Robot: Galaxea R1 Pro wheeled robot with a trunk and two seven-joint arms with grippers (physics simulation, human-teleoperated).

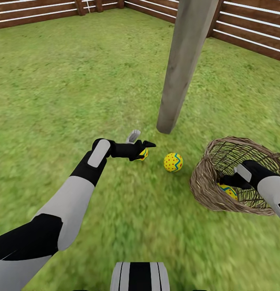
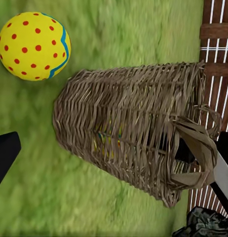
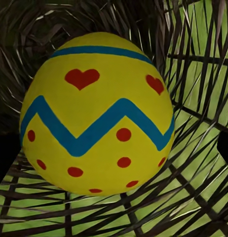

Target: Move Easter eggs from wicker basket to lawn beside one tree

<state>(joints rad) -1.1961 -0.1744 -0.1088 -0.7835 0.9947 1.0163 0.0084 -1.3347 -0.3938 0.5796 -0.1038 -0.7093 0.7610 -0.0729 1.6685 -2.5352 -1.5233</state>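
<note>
Progress of the egg transfer, head and wrist views. One egg [image 1: 173, 162] lies free on the lawn [image 1: 75, 81], near the foot of the tree trunk [image 1: 184, 68] and between the left pincer [image 1: 142, 147] and the basket [image 1: 204, 178]; it counts as placed. A second egg [image 1: 143, 154] sits at the left pincer, low over the grass and just beside the first. Its fingers partly cover it, so whether the pincer grasps it or has released it cannot be told; this egg is judged to be at the point of being set down.

The third egg [image 3: 96, 113] is inside the basket, resting on the weave with grass visible through the gaps. In the head view it appears as a yellow patch [image 1: 228, 190] low in the basket, which stands upright on its base, mouth facing up. The right pincer [image 1: 225, 180] reaches into the mouth, close to this egg. In the right wrist view, dark finger edges stand well apart on either side of the egg, without contact: the pincer is spread, not yet clenched.

Done: one egg by the tree, a second nearly so. Remaining: grasp the last egg, lift it out, lay it beside the other two.
</note>
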